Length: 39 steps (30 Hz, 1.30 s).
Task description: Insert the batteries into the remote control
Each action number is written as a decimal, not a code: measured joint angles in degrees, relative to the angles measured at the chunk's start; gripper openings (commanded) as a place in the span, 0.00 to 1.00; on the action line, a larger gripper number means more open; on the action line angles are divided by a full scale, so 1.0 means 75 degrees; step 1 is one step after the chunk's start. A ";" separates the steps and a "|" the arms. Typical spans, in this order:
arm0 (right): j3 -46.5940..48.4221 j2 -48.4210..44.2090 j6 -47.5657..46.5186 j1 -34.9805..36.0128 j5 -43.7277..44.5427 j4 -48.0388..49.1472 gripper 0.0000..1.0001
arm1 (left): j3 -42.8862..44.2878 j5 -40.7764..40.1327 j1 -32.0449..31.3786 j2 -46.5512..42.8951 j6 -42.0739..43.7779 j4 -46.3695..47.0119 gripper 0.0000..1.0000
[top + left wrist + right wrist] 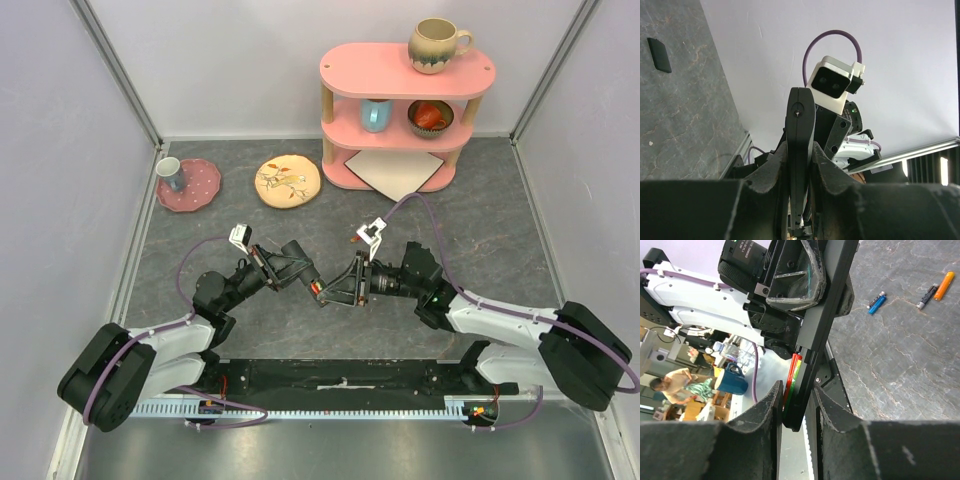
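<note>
The remote control [322, 292] is a slim black bar held in the air between both grippers at the table's middle. My left gripper [305, 278] is shut on it; in the left wrist view the remote [801, 120] stands edge-on between the jaws. My right gripper [795, 395] is part open at the remote's other end [827, 315], one finger against a red, green and yellow battery [792, 375] lying in the bay. On the table lie a blue battery [876, 302], a dark purple one [926, 297] and an orange one [943, 286].
A small black flat cover [659, 55] lies on the grey table. At the back stand a pink shelf [400, 75] with mugs and a bowl, a white sheet [395, 170], a yellow plate [287, 181] and a pink plate [195, 192] with a cup.
</note>
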 measured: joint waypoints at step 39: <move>0.0976 0.0434 0.0443 -0.0114 -0.0189 -0.1722 0.43 | 0.0137 0.0353 -0.0096 -0.0697 0.0702 -0.1784 0.02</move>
